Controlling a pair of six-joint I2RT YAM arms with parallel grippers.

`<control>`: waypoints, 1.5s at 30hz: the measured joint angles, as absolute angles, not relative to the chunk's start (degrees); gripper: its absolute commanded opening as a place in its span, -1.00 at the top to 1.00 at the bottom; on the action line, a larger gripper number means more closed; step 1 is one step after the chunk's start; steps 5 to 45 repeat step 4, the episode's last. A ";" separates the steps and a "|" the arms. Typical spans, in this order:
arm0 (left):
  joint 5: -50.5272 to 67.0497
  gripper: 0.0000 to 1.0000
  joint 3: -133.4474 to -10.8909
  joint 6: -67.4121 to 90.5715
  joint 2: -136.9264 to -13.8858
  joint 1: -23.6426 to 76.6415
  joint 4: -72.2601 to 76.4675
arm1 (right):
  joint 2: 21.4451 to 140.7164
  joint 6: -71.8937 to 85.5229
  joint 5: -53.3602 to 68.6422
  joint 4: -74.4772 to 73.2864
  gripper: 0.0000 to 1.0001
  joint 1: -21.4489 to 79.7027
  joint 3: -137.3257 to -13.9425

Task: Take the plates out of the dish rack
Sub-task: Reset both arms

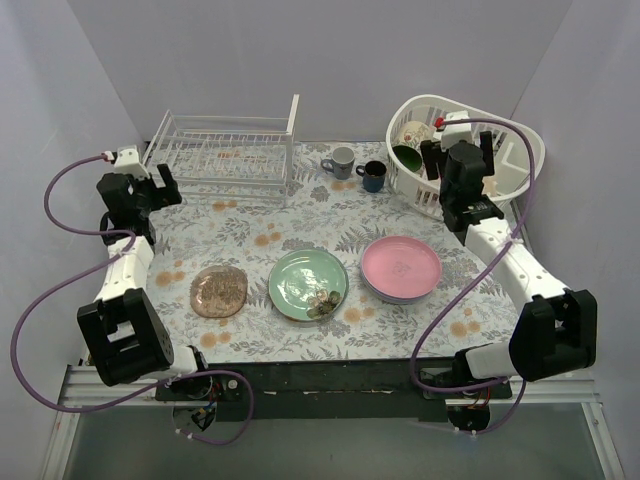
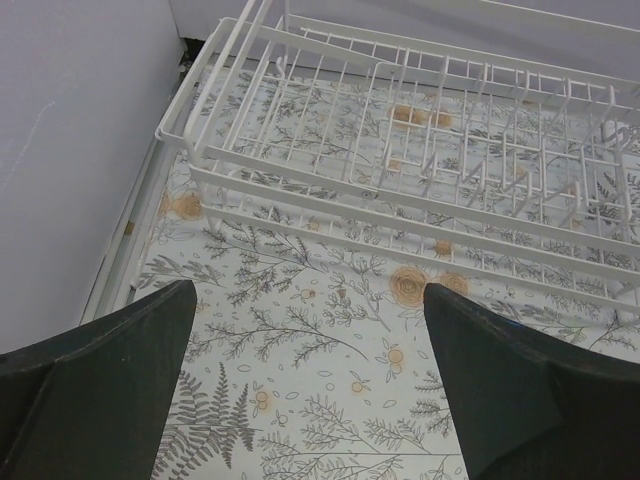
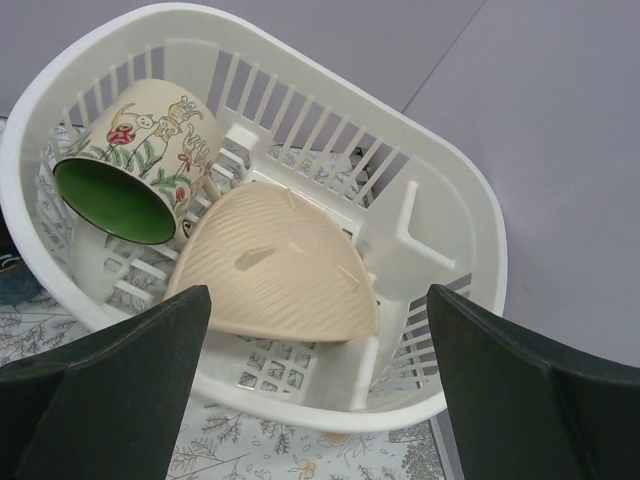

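Floral-patterned table point(image 1: 250, 225), plain grey walls point(image 1: 300, 50).

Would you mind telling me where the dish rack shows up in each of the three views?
Top external: dish rack at the back left of the table, by the left gripper.
Left wrist: it fills the upper half, just beyond the open fingers; no plates show in it.
Right wrist: not in view; only the white basket with a mug.
Shared landmark: the floral tablecloth lies under it in both views that show it.
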State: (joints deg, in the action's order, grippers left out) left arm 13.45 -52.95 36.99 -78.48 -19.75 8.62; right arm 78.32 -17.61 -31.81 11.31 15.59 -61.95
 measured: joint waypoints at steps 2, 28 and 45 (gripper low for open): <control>13.06 -0.97 -52.95 37.04 -78.48 -19.75 8.97 | 78.32 -17.76 -31.92 11.81 -0.93 15.38 -61.95; 12.69 -0.96 -52.84 37.08 -78.48 -19.75 9.28 | 78.32 -17.80 -32.05 12.10 -0.95 15.38 -61.95; 12.69 -0.96 -52.84 37.08 -78.48 -19.75 9.28 | 78.32 -17.80 -32.05 12.10 -0.95 15.38 -61.95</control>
